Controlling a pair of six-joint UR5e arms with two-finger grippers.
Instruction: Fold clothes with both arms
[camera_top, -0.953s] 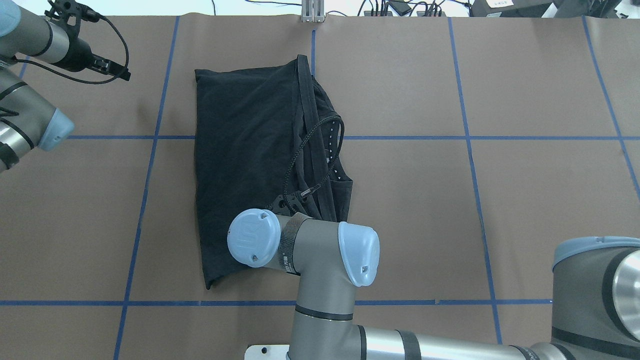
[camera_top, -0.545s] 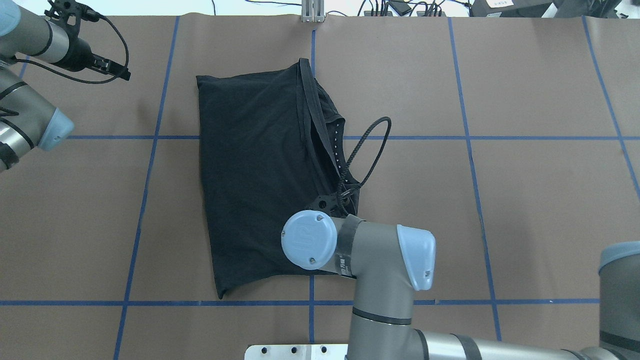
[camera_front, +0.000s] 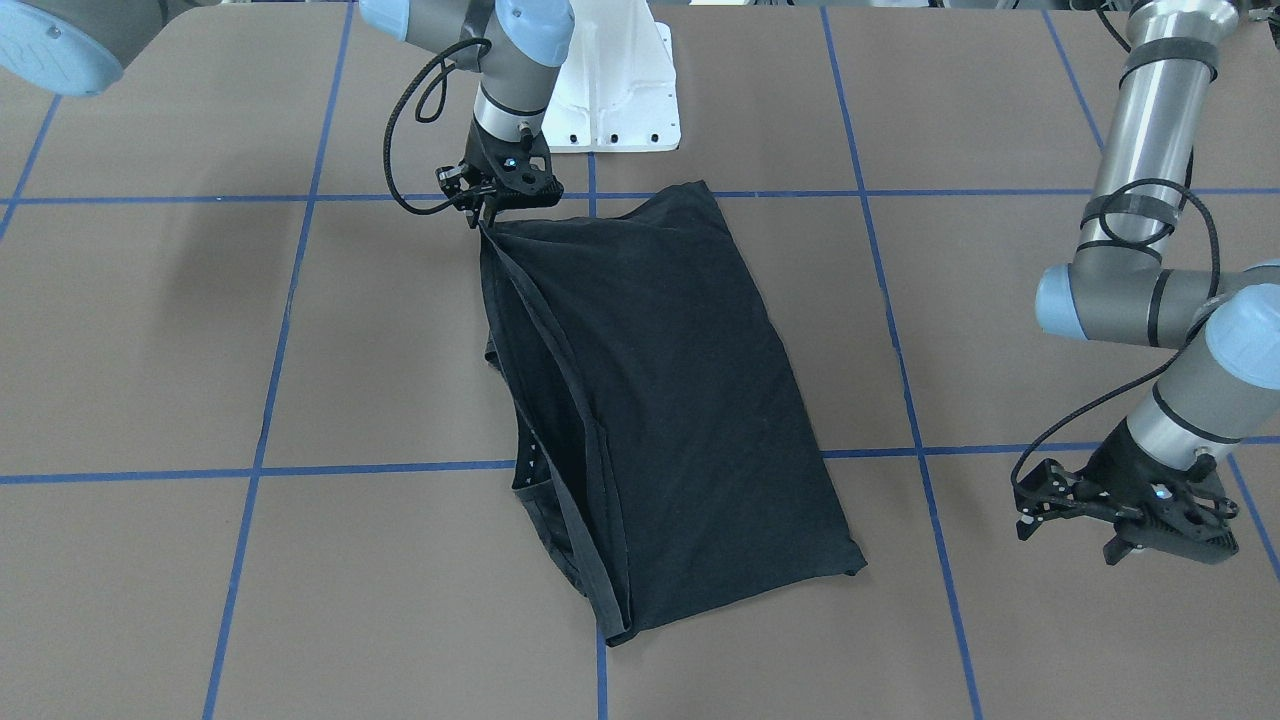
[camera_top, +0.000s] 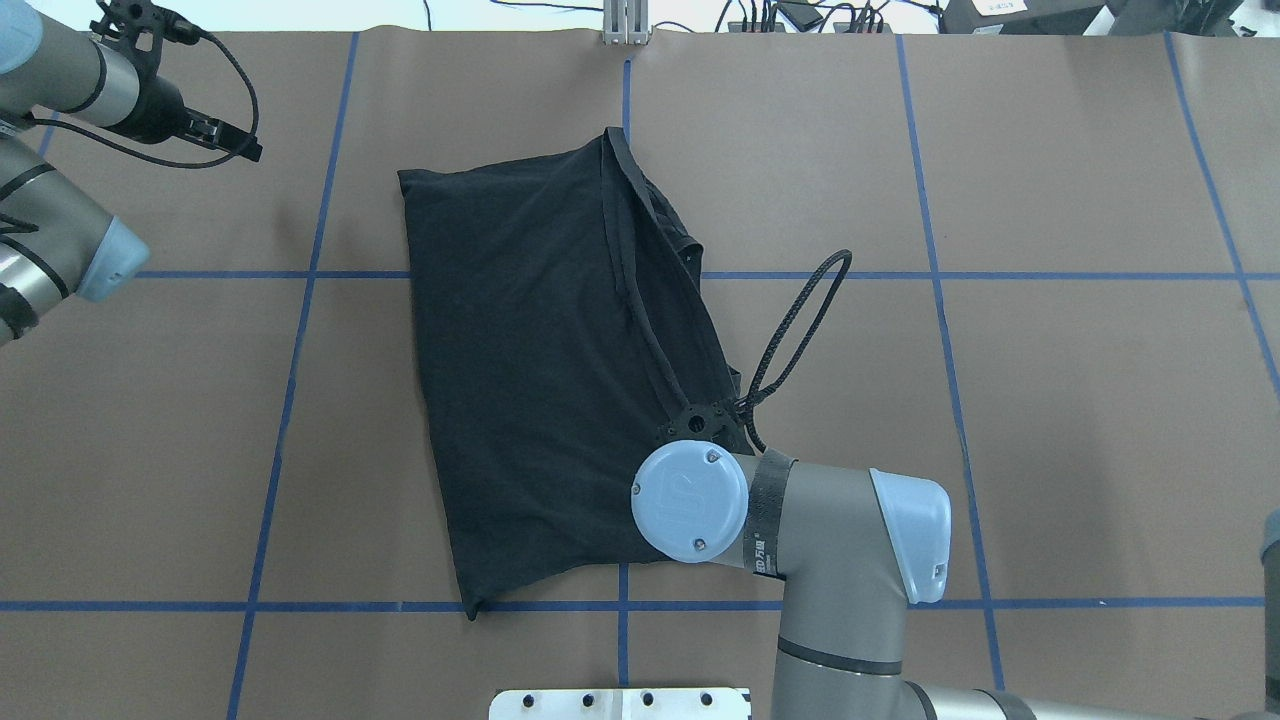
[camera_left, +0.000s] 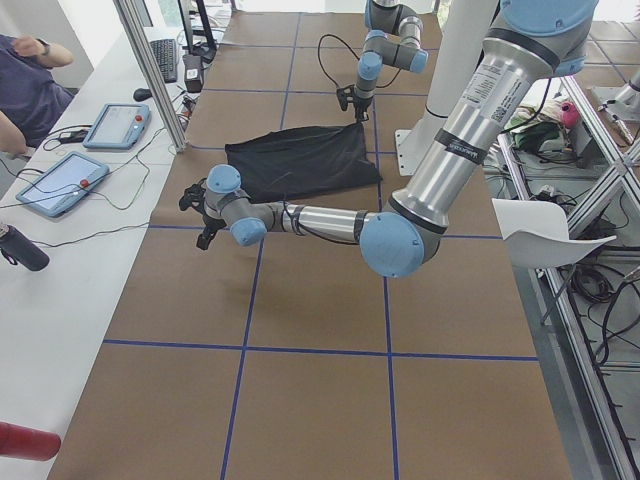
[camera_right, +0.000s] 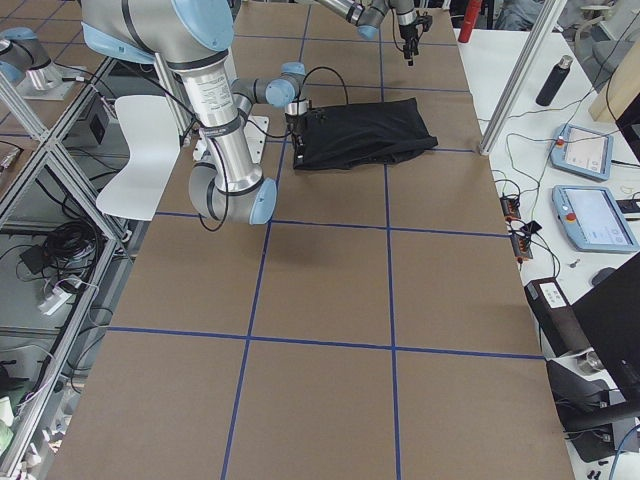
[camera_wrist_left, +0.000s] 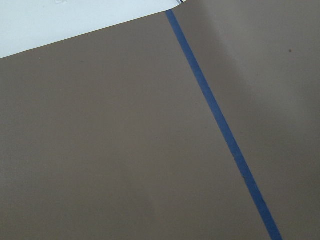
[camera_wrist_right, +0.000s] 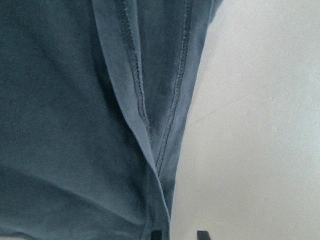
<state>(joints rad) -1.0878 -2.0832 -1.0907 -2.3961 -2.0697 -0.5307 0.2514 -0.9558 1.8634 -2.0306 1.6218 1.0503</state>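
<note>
The right pincer is at the hem of the black T-shirt, jaws slightly open. The left pincer, well apart, holds nothing; it is wide open.

Overhead & front cams look down from opp. sides, sharing the T-shirt; wrist cams v. close.

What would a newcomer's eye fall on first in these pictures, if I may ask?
The black T-shirt lies half-folded in the middle of the table. The right claw is slightly open at a corner of it near the white base. The left claw hangs apart over bare table, holding nothing.
</note>
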